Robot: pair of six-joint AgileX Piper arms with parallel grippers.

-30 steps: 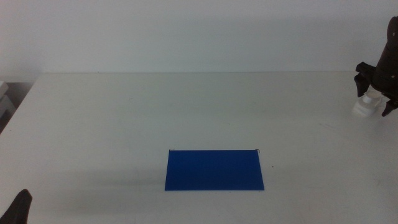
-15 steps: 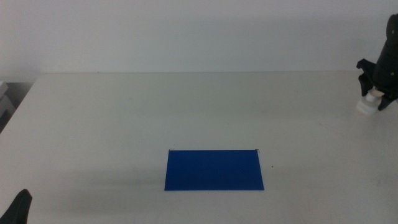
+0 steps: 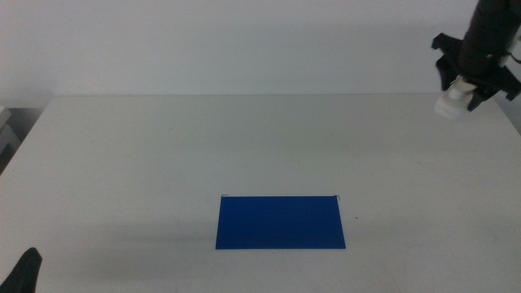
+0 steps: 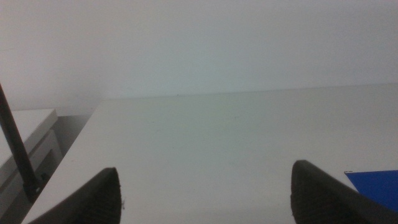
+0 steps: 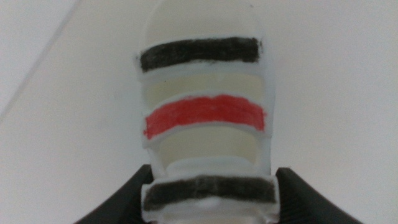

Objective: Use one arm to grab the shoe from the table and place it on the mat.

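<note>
We see the right gripper (image 3: pixel 466 84) high at the far right of the middle view, above the back edge of the table (image 3: pixel 163 155), with its two dark jaws pinching the shoe (image 3: pixel 452 101), which hangs in the air clear of the tabletop. In the right wrist view the shoe (image 5: pixel 205 118) fills the space between the jaws: a white sneaker with a black strap near the toe, a red strap across the middle and another black strap closest to the gripper (image 5: pixel 208 199), whose jaws press against its two sides. The mat (image 3: pixel 280 221) lies flat on the near middle of the table, dark blue and bare, well apart from the lifted shoe. The left gripper (image 3: pixel 22 273) waits at the bottom left corner of the middle view; in its own wrist view its jaws (image 4: pixel 205 193) stand spread wide with nothing between them, and one corner of the mat (image 4: pixel 376 186) shows beside one jaw.
</note>
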